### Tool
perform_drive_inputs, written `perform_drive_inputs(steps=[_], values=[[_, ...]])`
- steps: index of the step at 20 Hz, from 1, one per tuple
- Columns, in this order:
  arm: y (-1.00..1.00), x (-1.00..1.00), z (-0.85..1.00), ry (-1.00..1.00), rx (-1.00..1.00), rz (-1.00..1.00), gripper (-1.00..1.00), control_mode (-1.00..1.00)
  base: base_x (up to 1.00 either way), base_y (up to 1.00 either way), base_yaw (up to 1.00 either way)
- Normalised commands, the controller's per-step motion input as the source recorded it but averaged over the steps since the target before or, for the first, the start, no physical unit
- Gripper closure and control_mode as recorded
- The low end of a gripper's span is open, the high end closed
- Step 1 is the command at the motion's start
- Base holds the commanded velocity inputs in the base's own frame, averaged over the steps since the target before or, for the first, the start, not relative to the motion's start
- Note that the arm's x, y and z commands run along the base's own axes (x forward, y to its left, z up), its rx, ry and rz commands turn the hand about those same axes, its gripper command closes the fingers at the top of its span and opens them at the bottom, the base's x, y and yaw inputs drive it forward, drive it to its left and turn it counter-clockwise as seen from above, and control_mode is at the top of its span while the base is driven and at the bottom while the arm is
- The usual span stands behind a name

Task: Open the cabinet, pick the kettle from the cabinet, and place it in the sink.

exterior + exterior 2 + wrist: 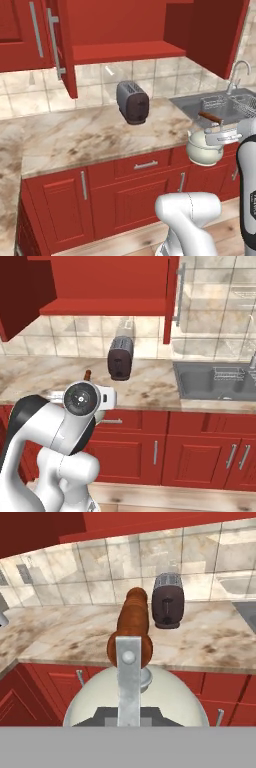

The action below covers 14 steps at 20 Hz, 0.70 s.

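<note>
I have the kettle (204, 148) clamped by its handle in the gripper (216, 134), hanging off the surface's near edge. Next I carry it right and farther in over the sink (212, 112), then lower it.

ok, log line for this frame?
cabinet: doors open, shelf bare | kettle: off counter, held by handle | gripper: shut on kettle | sink: kettle not in yet | toaster: on counter

A grey and dark-brown toaster (133, 102) is standing upright on the marbled counter (75, 140), near the tiled wall (30, 95). Shorter red cupboards (65, 200) are sitting closed beneath it, above a wooden floor (225, 235).
</note>
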Motion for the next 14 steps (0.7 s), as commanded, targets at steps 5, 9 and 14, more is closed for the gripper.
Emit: perform_drive_inputs(steps=[5, 9, 14], values=[[0.00, 0.00, 0.00, 0.00, 0.00, 0.00, 1.00, 1.00, 0.19, -0.56, 0.00], [0.00, 0.00, 0.00, 0.00, 0.00, 0.00, 1.00, 1.00, 0.20, -0.59, 0.00], [0.00, 0.00, 0.00, 0.00, 0.00, 0.00, 1.00, 1.00, 0.23, -0.59, 0.00]])
